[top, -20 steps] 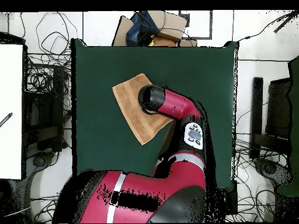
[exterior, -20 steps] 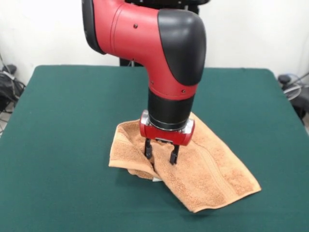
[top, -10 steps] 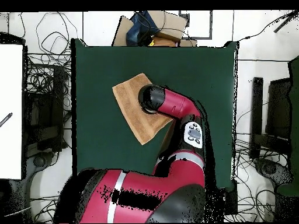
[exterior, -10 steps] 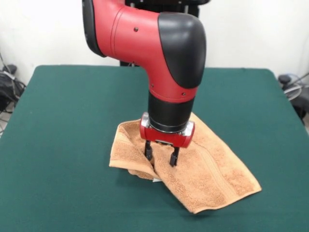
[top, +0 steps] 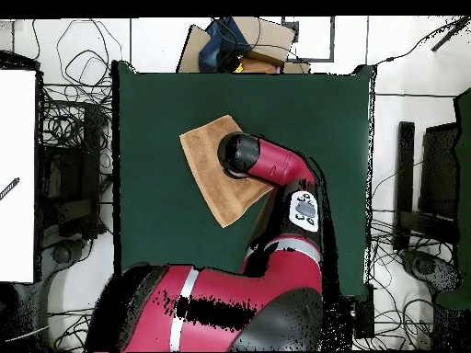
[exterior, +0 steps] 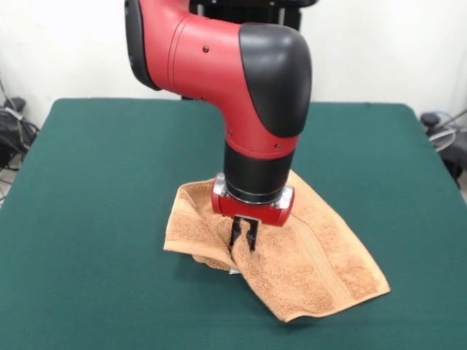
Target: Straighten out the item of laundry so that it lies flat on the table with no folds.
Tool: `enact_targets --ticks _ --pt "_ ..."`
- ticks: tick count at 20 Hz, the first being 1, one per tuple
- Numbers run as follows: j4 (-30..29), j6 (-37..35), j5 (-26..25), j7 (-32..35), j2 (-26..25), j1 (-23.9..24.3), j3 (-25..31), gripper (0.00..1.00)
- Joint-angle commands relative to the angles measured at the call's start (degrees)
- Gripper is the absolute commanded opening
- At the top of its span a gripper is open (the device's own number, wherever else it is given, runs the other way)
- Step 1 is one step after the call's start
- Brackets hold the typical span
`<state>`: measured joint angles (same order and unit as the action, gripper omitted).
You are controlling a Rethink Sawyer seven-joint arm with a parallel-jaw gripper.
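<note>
Green table (exterior: pixel 95 182), folded towel (exterior: pixel 321 262) under gripper (exterior: pixel 243 240), fingers pinched together.

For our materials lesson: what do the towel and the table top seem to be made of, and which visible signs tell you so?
The towel looks like soft terry cloth, probably cotton: a fuzzy, looped orange-tan pile, a flatter woven band, and limp folds under the pincer. The table top looks covered in dark green felt or similar fabric: matte, even, without shine. What lies under that cover cannot be seen.
</note>
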<state>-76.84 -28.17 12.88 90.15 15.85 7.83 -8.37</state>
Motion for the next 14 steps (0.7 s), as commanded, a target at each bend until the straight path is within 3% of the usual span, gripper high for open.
enact_targets --ticks 1,14 --pt "-1.2 3.5 -0.6 10.0 -2.4 0.6 2.7 0.0" --pt "-3.3 4.8 -0.5 10.3 -1.2 0.9 3.3 0.0"
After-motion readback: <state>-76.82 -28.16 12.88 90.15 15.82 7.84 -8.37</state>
